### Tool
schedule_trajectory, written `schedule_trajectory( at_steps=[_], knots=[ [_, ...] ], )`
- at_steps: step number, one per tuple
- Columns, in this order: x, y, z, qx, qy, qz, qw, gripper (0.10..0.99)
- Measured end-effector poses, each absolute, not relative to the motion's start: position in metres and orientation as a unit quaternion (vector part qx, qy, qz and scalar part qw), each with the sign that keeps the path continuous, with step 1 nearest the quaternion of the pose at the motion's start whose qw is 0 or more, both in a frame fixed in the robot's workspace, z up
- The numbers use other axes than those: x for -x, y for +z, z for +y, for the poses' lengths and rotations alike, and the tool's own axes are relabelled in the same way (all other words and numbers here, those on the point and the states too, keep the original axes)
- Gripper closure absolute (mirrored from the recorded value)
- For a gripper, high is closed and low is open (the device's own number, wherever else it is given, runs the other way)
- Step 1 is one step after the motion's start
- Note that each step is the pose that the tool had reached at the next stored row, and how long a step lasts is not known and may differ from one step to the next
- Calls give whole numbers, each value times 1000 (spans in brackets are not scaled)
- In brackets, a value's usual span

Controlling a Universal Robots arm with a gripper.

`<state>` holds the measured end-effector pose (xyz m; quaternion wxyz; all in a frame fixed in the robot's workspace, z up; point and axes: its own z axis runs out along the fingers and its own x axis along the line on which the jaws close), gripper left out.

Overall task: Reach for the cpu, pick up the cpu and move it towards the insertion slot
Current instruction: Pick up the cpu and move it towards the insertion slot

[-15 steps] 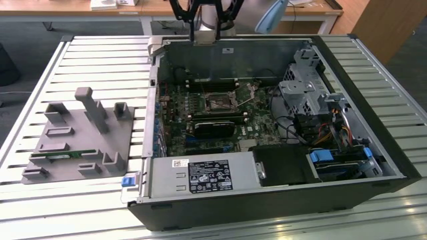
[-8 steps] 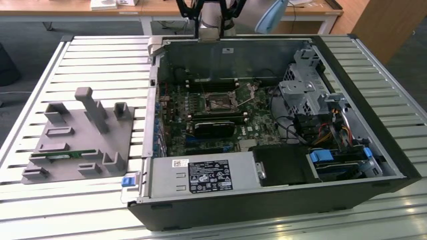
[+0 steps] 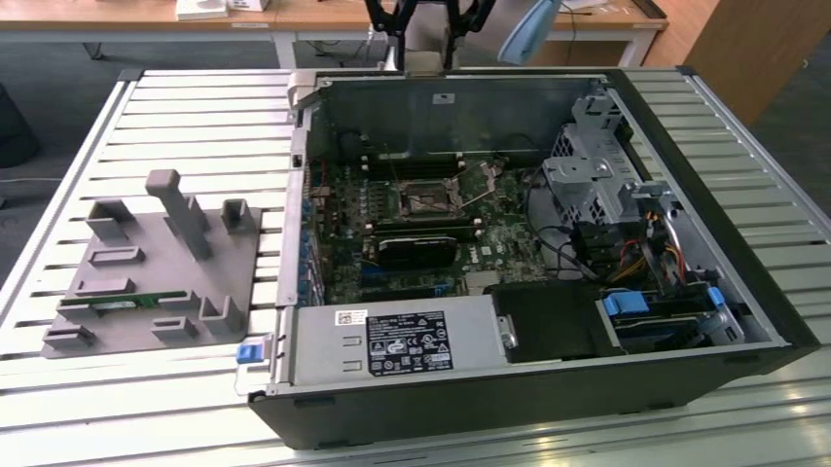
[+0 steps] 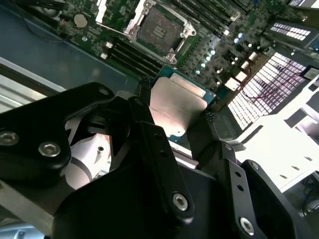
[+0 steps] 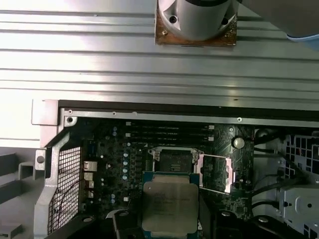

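I see my pincer (image 4: 177, 117) pinching the cpu (image 4: 174, 107) by its edges, above the open computer case (image 3: 727, 243). The insertion slot (image 5: 173, 160) lies just beyond, seemingly uncovered.

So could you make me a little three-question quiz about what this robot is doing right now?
1. True or false: the hand holds the cpu.
2. The insertion slot on the board is: A) already filled, B) empty with its frame open, C) covered by a fan.
3. In the exterior view, on which side of the computer case does the grey block sit?

Key: 1 true; 2 B; 3 the exterior view's left.
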<state>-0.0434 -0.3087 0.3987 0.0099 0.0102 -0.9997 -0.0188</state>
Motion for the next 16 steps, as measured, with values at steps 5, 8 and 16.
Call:
schedule_trajectory(
  at_steps=[5, 8, 16],
  knots=[
    [33, 397, -307, -10, -19, -1000, 10, 545],
    [26, 396, -307, -10, -19, -1000, 10, 545],
    [20, 395, -306, -10, -19, -1000, 10, 545]
  ],
)
